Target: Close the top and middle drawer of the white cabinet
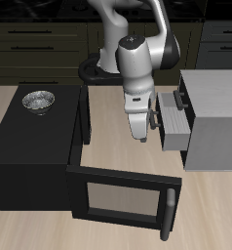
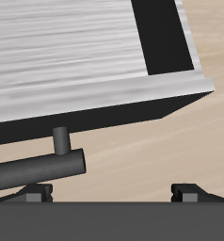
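Note:
The white cabinet [image 1: 220, 117] stands on the table beside the arm. At least one drawer [image 1: 174, 122] is pulled out from its front toward the arm; I cannot tell top from middle. My gripper [image 1: 139, 129] hangs just in front of that drawer face, fingers pointing down, open and empty. In the wrist view the grey drawer fills the upper left of the frame, with its dark bar handle [image 2: 39, 168] close before my gripper [image 2: 112, 193]. Both fingertips [image 2: 34, 194] show far apart, holding nothing.
A black microwave [image 1: 30, 146] stands on the other side of the arm, its door [image 1: 123, 200] swung open toward the table's front edge. A metal bowl [image 1: 37, 100] sits on top of it. Dark kitchen cabinets run behind the table.

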Tool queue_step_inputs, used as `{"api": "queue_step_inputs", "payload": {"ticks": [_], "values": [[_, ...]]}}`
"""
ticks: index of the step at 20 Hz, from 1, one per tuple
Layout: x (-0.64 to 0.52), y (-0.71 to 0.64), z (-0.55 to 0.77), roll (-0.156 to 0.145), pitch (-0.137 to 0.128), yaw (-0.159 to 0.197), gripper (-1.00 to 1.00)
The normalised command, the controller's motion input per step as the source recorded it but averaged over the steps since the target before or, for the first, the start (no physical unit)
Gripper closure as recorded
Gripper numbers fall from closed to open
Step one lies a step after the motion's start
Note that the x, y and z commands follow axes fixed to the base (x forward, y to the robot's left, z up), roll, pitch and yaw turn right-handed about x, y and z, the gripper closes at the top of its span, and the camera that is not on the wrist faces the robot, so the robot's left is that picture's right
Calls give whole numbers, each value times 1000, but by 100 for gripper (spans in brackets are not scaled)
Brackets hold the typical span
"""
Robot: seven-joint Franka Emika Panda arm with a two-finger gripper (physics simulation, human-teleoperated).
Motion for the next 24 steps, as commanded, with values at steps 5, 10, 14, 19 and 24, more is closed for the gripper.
{"api": "queue_step_inputs", "payload": {"ticks": [5,10,14,19,24], "values": [[102,222,56,21,-5,-14,-100],[45,243,16,35,-1,-1,-100],[39,290,11,31,-8,-18,-100],[3,301,-120,44,15,-5,-100],[47,276,-91,21,-11,-28,-100]]}}
